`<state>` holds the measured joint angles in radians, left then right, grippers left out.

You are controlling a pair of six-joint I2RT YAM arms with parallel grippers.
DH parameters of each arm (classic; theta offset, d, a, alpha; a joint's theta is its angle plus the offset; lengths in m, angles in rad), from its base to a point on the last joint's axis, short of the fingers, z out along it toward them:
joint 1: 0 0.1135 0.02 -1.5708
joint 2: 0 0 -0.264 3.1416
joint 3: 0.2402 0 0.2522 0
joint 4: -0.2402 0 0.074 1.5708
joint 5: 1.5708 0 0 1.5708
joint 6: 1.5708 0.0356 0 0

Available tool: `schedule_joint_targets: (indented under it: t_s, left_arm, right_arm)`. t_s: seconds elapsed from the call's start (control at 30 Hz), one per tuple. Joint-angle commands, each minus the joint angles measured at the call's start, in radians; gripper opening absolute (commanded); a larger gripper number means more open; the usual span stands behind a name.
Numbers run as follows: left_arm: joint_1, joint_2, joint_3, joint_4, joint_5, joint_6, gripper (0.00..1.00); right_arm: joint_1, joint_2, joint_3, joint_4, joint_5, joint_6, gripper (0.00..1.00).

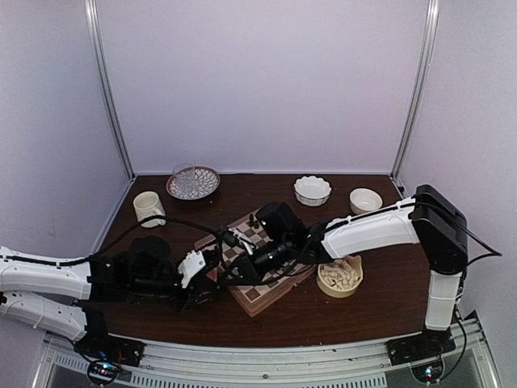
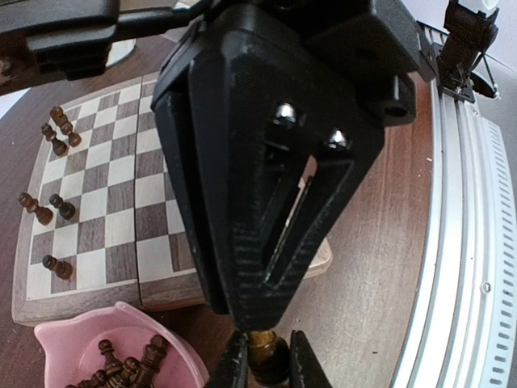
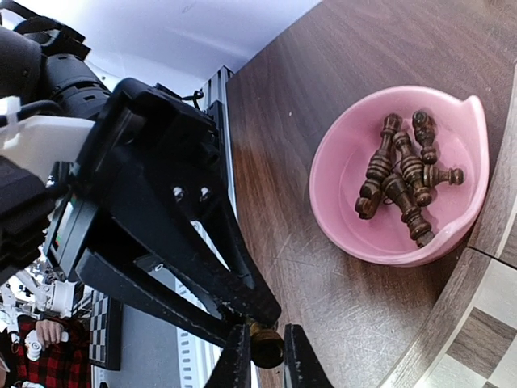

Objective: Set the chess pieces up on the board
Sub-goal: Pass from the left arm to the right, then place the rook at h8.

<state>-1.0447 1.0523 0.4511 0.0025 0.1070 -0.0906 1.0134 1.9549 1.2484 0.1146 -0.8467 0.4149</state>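
A dark brown chess piece (image 2: 268, 357) hangs over the bare table just off the board's near corner. My left gripper (image 2: 264, 362) is shut on it, and my right gripper (image 3: 263, 360) is shut on the same piece (image 3: 266, 347) from the opposite side. The two grippers meet tip to tip. The board (image 2: 105, 202) carries several dark pieces (image 2: 44, 208) along its far and left squares. A pink bowl (image 3: 339, 218) beside the board holds several more dark pieces (image 3: 404, 182). From above, the right arm covers the board's middle.
A tan bowl of cream pieces (image 1: 339, 276) stands right of the board. Behind are two white bowls (image 1: 312, 190) (image 1: 365, 200), a glass on a plate (image 1: 192, 182) and a white mug (image 1: 149, 208). A metal rail (image 2: 460, 242) runs along the table's near edge.
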Motion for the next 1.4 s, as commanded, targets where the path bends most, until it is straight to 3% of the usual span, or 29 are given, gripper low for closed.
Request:
schedule_joint_targets:
  t_s: [0.0,0.6,0.77,0.93,1.23,1.37]
  left_arm:
    - [-0.003,-0.042,-0.003,0.044,-0.034,0.007,0.08]
    - [-0.004,-0.088,-0.019,0.030,-0.147,-0.028,0.06]
    - [-0.005,-0.116,-0.041,0.058,-0.152,-0.032,0.32]
    - [-0.005,-0.151,-0.062,0.080,-0.155,-0.022,0.47]
    - [-0.004,-0.212,-0.092,0.147,-0.025,0.005,0.49]
    - [-0.005,-0.216,-0.098,0.169,0.019,0.017,0.44]
  right_arm:
    - [-0.030,-0.102,-0.063,0.070,0.070,-0.005,0.04]
    - [-0.143,-0.231,-0.220,0.200,0.176,0.039,0.04]
    - [-0.145,-0.222,-0.214,0.237,0.115,0.066,0.04]
    - [-0.125,-0.213,-0.207,0.299,0.016,0.092,0.04]
    - [-0.059,-0.199,-0.182,0.331,-0.040,0.083,0.04]
    - [-0.046,-0.195,-0.185,0.363,-0.057,0.091,0.04]
